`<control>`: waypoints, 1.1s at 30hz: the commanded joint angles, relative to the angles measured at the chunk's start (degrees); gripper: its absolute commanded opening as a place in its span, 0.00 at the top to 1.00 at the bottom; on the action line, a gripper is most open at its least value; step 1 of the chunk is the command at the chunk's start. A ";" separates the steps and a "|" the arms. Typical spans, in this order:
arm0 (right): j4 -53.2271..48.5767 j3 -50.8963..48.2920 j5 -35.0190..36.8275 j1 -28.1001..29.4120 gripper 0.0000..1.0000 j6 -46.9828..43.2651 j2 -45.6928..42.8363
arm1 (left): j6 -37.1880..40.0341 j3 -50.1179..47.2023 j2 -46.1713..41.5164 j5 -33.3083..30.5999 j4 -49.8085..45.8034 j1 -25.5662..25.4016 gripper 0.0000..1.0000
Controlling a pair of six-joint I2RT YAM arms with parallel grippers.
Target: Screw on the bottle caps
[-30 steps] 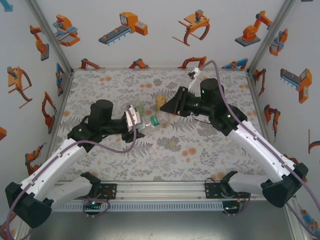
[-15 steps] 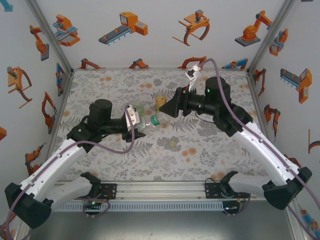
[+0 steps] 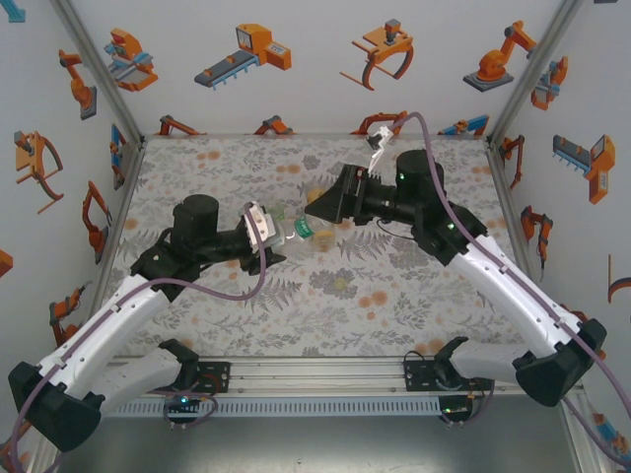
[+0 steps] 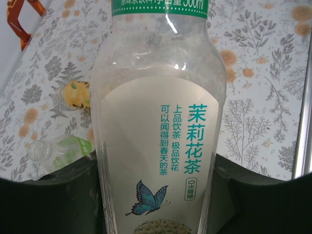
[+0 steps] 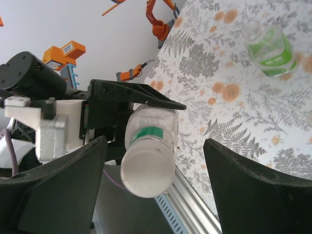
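Pinching the clear bottle (image 4: 156, 122) with the white-green label across its lower body, the left fingers (image 4: 48, 200) press on both of its sides and hold it roughly level above the table (image 3: 394, 296), with its neck pointing right toward the other arm. A white cap (image 5: 147, 170) sits on that neck, just past a green band. Whether it is screwed tight cannot be told. The right fingers (image 5: 253, 190) stand spread, one on either side of the capped end, and touch neither the cap nor the bottle. Just beyond the held bottle, on its far side, the short green-tinted bottle (image 4: 58, 151) lies on its side on the flower print with its neck open. The yellow bottle (image 4: 75, 95) sits close by, a little farther back. Seen from above, the left arm (image 3: 118, 315) reaches in from the near left and the right arm (image 3: 503, 286) from the near right, and the two sets of fingers meet near the middle of the table.
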 commanded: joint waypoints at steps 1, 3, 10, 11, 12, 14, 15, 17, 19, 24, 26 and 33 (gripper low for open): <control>2.33 -0.55 -3.07 0.20 0.30 5.04 1.66 | -1.58 -0.36 -1.18 -2.59 1.77 -0.17 1.00; 2.62 -0.59 -4.72 0.20 0.32 5.58 2.89 | -1.99 -0.13 -0.97 -4.53 1.72 -0.13 1.00; 4.79 -0.81 -8.06 0.17 0.40 7.52 5.85 | -2.19 0.33 -0.35 -5.80 1.08 0.00 1.00; 5.06 -0.81 -8.45 0.13 0.41 7.67 6.13 | -2.31 0.36 -0.29 -5.88 1.09 0.06 1.00; 5.17 -0.72 -8.65 0.13 0.42 7.74 6.37 | -2.33 0.37 -0.23 -6.00 1.08 0.13 1.00; 5.19 -0.88 -8.66 0.12 0.44 7.74 6.61 | -2.42 0.44 0.01 -6.24 1.07 0.13 1.00; 5.27 -0.98 -8.65 0.09 0.45 7.74 6.58 | -2.53 0.45 0.07 -6.17 1.00 0.20 1.00; 5.39 -1.08 -8.60 0.12 0.48 7.74 6.62 | -2.50 0.55 0.29 -5.90 1.06 0.32 1.00; 5.36 -1.05 -8.57 0.10 0.50 7.74 6.69 | -2.49 0.55 0.45 -5.71 1.13 0.30 1.00; 5.22 -1.08 -8.37 0.12 0.57 7.61 6.64 | -2.68 0.70 0.81 -5.80 1.07 0.37 0.94; 4.76 -0.91 -8.17 0.12 0.61 7.47 6.63 | -2.65 0.72 0.94 -5.80 1.05 0.36 0.85; 1.79 0.12 -7.11 0.12 0.68 5.20 6.80 | -2.75 0.29 0.61 -2.77 1.70 0.55 0.52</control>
